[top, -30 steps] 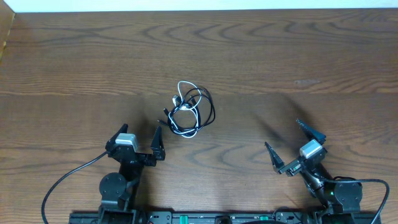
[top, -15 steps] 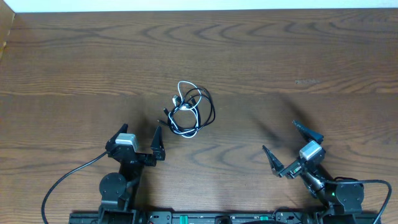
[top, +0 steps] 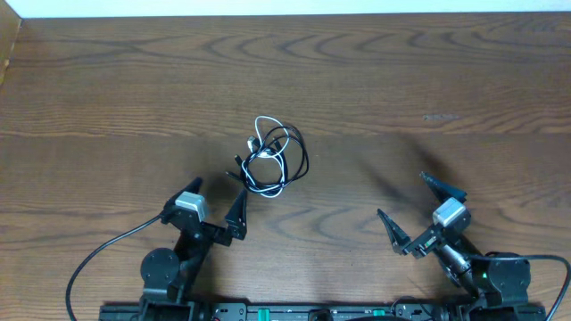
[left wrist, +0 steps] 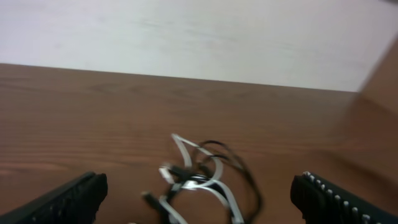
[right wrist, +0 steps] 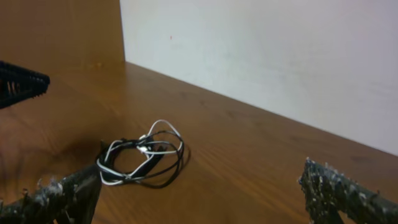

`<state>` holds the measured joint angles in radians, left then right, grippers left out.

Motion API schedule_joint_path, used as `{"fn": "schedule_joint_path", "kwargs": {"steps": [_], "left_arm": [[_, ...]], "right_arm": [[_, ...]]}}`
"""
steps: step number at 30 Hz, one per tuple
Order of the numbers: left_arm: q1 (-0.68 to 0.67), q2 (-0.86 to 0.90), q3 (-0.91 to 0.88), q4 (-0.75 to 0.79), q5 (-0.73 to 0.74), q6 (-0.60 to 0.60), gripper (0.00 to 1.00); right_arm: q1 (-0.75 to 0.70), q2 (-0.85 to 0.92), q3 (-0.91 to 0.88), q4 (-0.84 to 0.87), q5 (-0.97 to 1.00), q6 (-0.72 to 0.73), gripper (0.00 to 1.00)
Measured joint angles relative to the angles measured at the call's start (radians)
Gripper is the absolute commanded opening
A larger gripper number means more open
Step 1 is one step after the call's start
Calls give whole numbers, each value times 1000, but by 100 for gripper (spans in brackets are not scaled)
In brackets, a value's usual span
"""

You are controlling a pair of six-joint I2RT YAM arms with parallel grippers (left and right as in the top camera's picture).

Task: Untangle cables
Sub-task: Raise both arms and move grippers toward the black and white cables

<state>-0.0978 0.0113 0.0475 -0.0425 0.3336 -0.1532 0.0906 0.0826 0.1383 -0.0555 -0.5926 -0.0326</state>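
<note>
- The cables (top: pixel 272 160) lie in one loose knot near the middle of the desk (top: pixel 428 80), a white cord and black cords looped over and through each other.
- A white loop stands out at the far side of the knot, and black loops bulge toward the right.
- A short end with a small plug pokes out on the knot's left side; how many black cords there are cannot be told.
- The knot rests flat on the wood, touched by neither arm.
- The left pincer (top: pixel 217 203) sits at the near edge, just short of the knot and a little to its left, its two fingers spread wide with nothing between them.
- In the left wrist view the knot lies straight ahead, framed between the two dark fingertips, though that picture is blurred.
- The right pincer (top: pixel 406 198) is well apart from the knot, off to the right near the front edge, also spread wide and holding nothing.
- In the right wrist view the knot lies ahead and to the left, in front of a pale wall (right wrist: pixel 280 56).
- A thicker black wire (top: pixel 98 254) curves away from the left arm's wrist toward the near left of the desk.
</note>
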Motion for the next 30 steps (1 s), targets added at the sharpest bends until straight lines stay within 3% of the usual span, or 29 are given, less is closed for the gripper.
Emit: {"fn": "schedule_joint_path", "kwargs": {"steps": [7,12,24,30], "left_arm": [[0,30,235,-187,80,-68,100],[0,161,481,-341,104,-64,100],[0,785,992,-856,250,57,100],[0,1048,1035,-908,345,67,100]], "right_arm": [[0,160,63,-5,-45,-16,99],[-1,337,129,-7,-70,-34,99],[-2,972,370,-91,-126,-88,99],[-2,1219,524,-200,-134,-92,99]]}}
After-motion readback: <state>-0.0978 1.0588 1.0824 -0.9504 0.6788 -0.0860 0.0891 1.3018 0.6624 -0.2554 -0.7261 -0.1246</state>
